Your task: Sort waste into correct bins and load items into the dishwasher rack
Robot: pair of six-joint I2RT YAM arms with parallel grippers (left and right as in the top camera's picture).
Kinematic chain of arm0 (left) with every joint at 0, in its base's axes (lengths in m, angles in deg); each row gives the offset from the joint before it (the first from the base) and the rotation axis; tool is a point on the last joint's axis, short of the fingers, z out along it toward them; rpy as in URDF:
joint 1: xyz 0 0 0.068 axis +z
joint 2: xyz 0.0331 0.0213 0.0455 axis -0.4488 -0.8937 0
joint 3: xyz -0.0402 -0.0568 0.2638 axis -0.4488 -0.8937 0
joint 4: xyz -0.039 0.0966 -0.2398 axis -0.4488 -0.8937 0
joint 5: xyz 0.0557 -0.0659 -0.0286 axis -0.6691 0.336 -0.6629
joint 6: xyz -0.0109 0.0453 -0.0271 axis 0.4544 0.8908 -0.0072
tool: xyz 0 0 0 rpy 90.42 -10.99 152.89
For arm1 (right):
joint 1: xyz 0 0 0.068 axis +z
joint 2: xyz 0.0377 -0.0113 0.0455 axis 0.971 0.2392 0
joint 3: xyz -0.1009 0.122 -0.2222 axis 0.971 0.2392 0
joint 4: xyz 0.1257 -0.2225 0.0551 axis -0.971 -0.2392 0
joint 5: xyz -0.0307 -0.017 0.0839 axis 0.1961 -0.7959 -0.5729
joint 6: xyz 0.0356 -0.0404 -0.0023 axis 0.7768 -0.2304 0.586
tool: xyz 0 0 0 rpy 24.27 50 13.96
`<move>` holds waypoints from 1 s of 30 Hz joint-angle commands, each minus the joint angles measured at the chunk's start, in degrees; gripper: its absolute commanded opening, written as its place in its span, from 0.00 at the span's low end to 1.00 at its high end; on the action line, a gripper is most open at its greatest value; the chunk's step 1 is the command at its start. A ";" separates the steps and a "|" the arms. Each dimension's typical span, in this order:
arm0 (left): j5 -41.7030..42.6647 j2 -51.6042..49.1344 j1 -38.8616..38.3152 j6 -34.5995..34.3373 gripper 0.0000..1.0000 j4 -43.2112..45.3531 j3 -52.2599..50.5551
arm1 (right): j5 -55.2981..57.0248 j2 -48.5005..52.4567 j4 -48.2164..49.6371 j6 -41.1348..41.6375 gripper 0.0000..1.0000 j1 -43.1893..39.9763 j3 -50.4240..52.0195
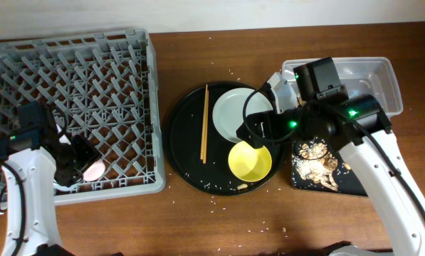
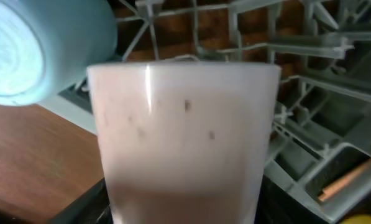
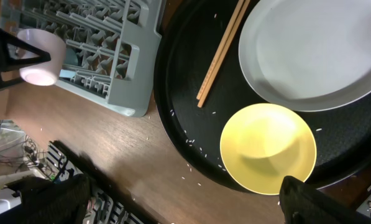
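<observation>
The left claw (image 1: 84,165) is clenched on the pink cup (image 2: 185,143), which it holds on its side just above the near edge of the dishwasher rack (image 1: 91,78). That suits the step in hand, setting the cup among the pegs. The cup fills the left wrist view, so the fingers themselves are mostly hidden there. The right wrist view, looking across, shows dark fingers on either side of the cup. Just beside the held cup, touching or nearly so, lies the light-blue cup (image 2: 42,43) with its base turned to the camera, apparently already in the rack.

The right claw (image 1: 260,134) hangs released with its fingers spread wide, above the plate's edge, beside the yellow bowl (image 1: 250,161). I take this as lining up for the next pick. Just beside the bowl lies the grey-green plate (image 1: 230,114), and the chopsticks (image 1: 204,124) lie further toward the rack. All three rest on the round black tray (image 1: 187,153) among stray rice. Behind the claw, along its own arm, sit the clear tub (image 1: 372,82) and the shallow black tray (image 1: 295,183). The tray holds food scraps.

The count is two cups, one bowl, one plate, two chopsticks, two bins, one rack and one round tray. I cannot tell how many food scraps there are.
</observation>
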 commanded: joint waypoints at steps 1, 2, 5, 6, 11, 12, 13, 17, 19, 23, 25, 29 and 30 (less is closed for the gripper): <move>2.62 5.09 -0.07 0.90 0.39 -2.95 5.09 | 0.52 0.24 0.13 -0.55 0.98 0.37 -0.04; 3.43 7.34 -0.07 0.90 0.39 -3.78 5.25 | 0.50 0.24 0.13 -0.55 0.98 0.37 -0.04; 4.24 8.48 -0.09 0.94 0.40 -9.55 4.83 | 0.50 0.24 0.11 -0.52 0.98 0.37 -0.04; 4.22 8.48 -0.07 1.77 0.40 -10.38 3.69 | 0.48 0.24 0.11 -0.52 0.98 0.37 -0.04; 4.04 8.41 -0.07 1.79 0.40 -5.33 -6.71 | 0.48 0.24 0.11 -0.52 0.98 0.37 -0.04; 4.35 8.41 -0.07 1.31 0.40 -2.99 -8.13 | 0.48 0.24 0.11 -0.52 0.98 0.37 -0.04; 4.70 8.35 -0.07 1.29 0.41 0.68 -9.38 | 0.48 0.24 0.09 -0.52 0.98 0.37 -0.04; 4.92 3.91 -0.07 0.00 0.41 4.35 -10.21 | 0.48 0.24 -0.59 -0.52 0.98 0.37 -0.04; 4.98 0.85 0.11 -1.09 0.41 5.90 -10.21 | 0.48 0.24 -0.61 -0.52 0.98 0.37 -0.04; 12.94 0.26 6.34 -1.25 0.76 8.57 -9.05 | 0.50 0.24 -0.57 -0.52 0.98 0.37 -0.04; 15.78 0.26 8.33 -1.25 0.84 8.81 -7.91 | 0.50 0.24 -0.55 -0.55 0.98 0.37 -0.04; 17.31 1.77 6.82 7.37 0.94 2.62 4.33 | 0.50 0.24 -0.15 -0.52 0.99 0.37 -0.04; 17.33 3.23 5.20 11.23 0.94 1.14 8.90 | 0.59 0.24 0.79 -0.09 0.98 0.37 -0.04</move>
